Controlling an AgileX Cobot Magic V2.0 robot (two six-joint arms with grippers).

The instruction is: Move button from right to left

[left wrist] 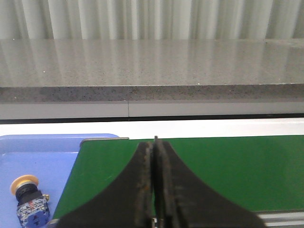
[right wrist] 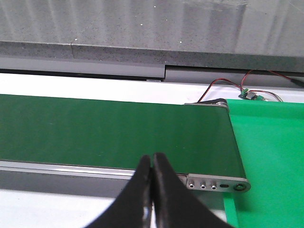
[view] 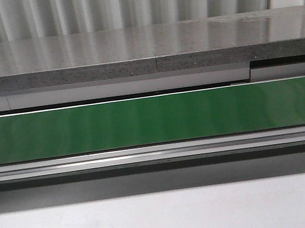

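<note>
Long green conveyor belt [view: 153,119] runs across front view, aluminium rail [view: 157,153] along near edge. Speckled grey stone ledge [view: 134,50] behind belt, corrugated wall [view: 118,5] above. White tabletop [view: 164,217] in foreground. Blue tray [left wrist: 42,161] at belt's left end. Bright green tray [right wrist: 270,156] at belt's right end; small circuit board [right wrist: 250,95] with red wires [right wrist: 223,83] just behind it.

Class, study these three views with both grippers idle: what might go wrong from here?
1. The button lies on the blue tray near the belt's end; a careless left gripper move might knock it.
2. Red wires lie loose near the green tray; the right gripper might snag them.
</note>
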